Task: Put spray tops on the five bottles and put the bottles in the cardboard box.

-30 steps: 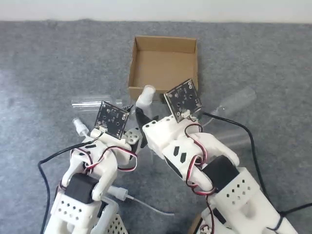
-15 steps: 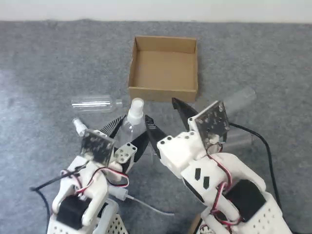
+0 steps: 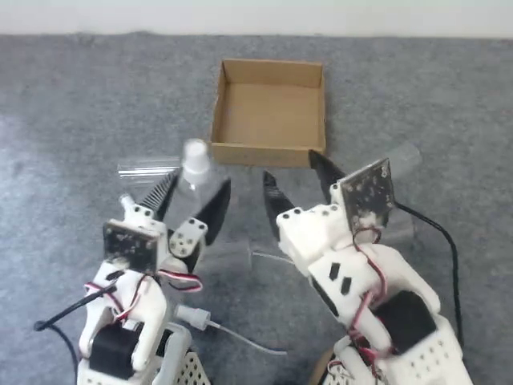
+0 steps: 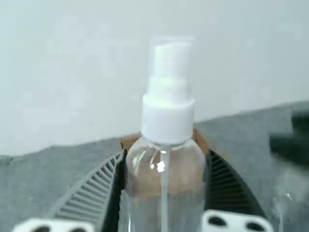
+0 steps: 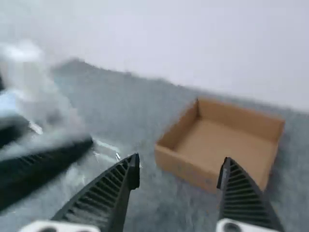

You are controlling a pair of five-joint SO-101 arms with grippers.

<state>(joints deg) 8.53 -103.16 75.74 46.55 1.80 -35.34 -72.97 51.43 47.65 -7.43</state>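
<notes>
Left wrist view: clear bottle (image 4: pixel 164 191) wears white spray top (image 4: pixel 168 104).

A grey, coarse, felt-like carpet cover (image 3: pixel 72 112) lies over the whole desk, from the near edge to the far edge and out to both side edges. Along the far edge rises a plain white wall (image 3: pixel 256 16), meeting the grey cover in a straight line.

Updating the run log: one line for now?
left end effector: shut on capped bottle | right end effector: open | cardboard box: no bottles
</notes>
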